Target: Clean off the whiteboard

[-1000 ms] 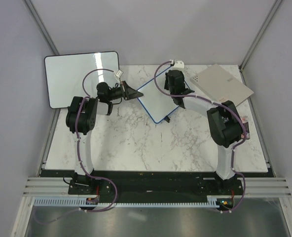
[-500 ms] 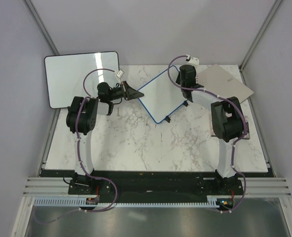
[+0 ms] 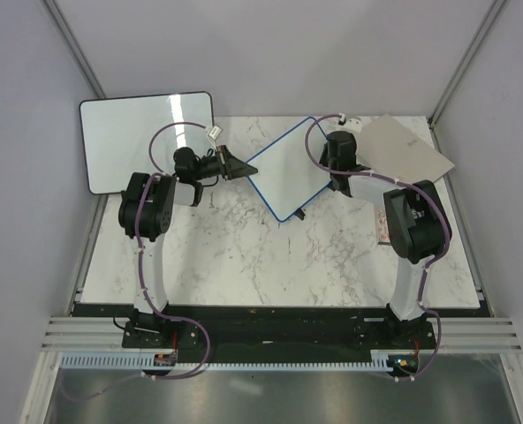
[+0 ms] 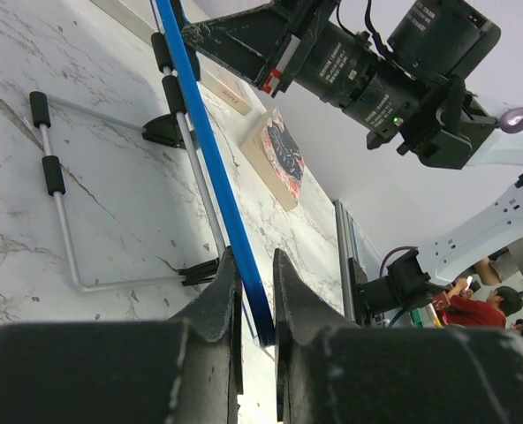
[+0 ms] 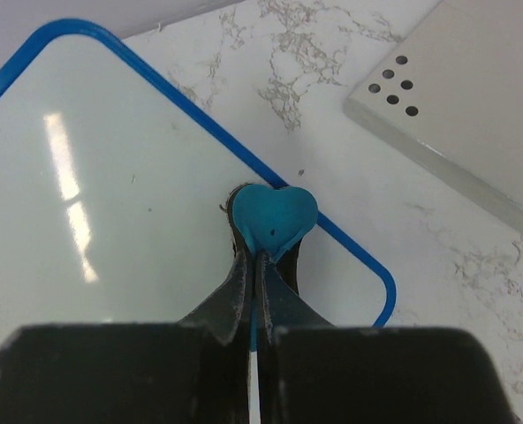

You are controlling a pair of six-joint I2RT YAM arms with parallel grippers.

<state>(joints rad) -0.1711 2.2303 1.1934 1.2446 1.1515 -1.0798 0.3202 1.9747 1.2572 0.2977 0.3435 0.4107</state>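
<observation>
The whiteboard (image 3: 286, 168), small with a blue rounded frame, stands tilted on the marble table. My left gripper (image 3: 245, 169) is shut on its left edge, and in the left wrist view the blue frame (image 4: 205, 150) runs between the jaws of that gripper (image 4: 254, 267). My right gripper (image 5: 254, 261) is shut on a blue heart-shaped eraser (image 5: 272, 217), which presses on the whiteboard's face (image 5: 111, 203) near its right rim. From above, the right gripper (image 3: 336, 173) sits at the board's right edge. The white face shows only light reflections.
A larger black-framed whiteboard (image 3: 147, 137) leans at the back left. A grey perforated panel (image 3: 407, 148) lies at the back right, close to the eraser (image 5: 473, 106). Behind the small board are its wire stand (image 4: 63, 212) and a small patterned box (image 4: 277, 157).
My right arm has swept the eraser rightward, from the upper right part of the board to its right edge. The left gripper and the board have stayed put.
</observation>
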